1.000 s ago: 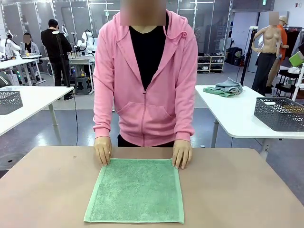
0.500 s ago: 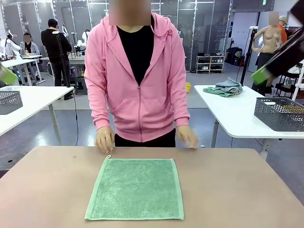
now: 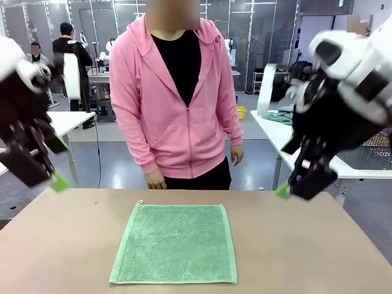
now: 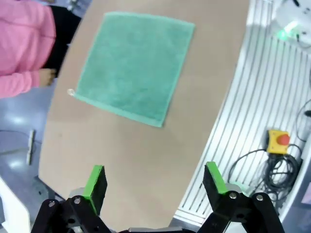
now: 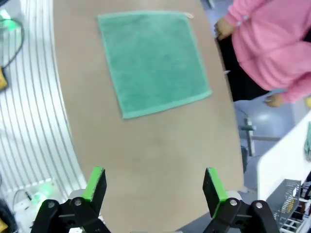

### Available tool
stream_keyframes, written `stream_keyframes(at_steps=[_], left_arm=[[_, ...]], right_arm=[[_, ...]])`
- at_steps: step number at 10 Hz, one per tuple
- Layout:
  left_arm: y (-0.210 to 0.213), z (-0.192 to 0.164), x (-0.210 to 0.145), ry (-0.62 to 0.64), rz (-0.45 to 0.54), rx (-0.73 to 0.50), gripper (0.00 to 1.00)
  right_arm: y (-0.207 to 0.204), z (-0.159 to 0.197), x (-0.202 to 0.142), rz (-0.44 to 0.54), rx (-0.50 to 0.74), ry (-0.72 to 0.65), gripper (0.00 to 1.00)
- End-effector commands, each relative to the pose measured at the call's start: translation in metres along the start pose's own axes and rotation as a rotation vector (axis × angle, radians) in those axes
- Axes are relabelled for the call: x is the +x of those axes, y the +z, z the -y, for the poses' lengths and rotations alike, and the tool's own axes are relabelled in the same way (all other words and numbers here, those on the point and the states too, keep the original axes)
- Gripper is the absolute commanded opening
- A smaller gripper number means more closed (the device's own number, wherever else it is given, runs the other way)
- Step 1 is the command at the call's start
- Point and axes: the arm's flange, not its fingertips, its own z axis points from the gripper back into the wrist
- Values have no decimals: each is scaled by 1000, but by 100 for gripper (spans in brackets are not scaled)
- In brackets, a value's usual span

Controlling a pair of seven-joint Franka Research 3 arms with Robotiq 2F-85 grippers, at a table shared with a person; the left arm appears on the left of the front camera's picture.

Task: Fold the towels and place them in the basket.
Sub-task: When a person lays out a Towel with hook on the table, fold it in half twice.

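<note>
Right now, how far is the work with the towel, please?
Done: one green towel is spread flat on the table, and the person's hand is off it. In hand: nothing; the left claw and the right claw hang open above the table, one on each side of the towel, touching nothing. Left: every fold, then putting the towel in the basket.

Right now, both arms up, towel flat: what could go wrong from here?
1. The person's hand hangs near the far corner of the green towel; an arm reaching there might hit it.
2. The towel lies flat on the table; the open left gripper and right gripper may scrape or drag it.
</note>
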Motion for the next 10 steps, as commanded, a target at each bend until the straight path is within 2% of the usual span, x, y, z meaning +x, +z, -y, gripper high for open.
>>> stream_keyframes(at_steps=[1,3,4,8,9,10], left_arm=[[-30,8,-1,-48,22,-93,100],[-46,15,2,-21,30,-134,100],[-37,16,0,-23,-12,-90,100],[-37,16,0,-23,-12,-90,100],[-37,16,0,-23,-12,-90,100],[-39,17,0,-12,0,-103,100]], right_arm=[[-36,-15,-3,-32,116,52,100],[-48,-23,-4,-34,153,25,100],[-37,-16,1,-45,92,26,100],[-37,-16,1,-45,92,26,100],[-38,-17,3,-38,105,20,100],[-59,-23,8,-51,163,73,100]])
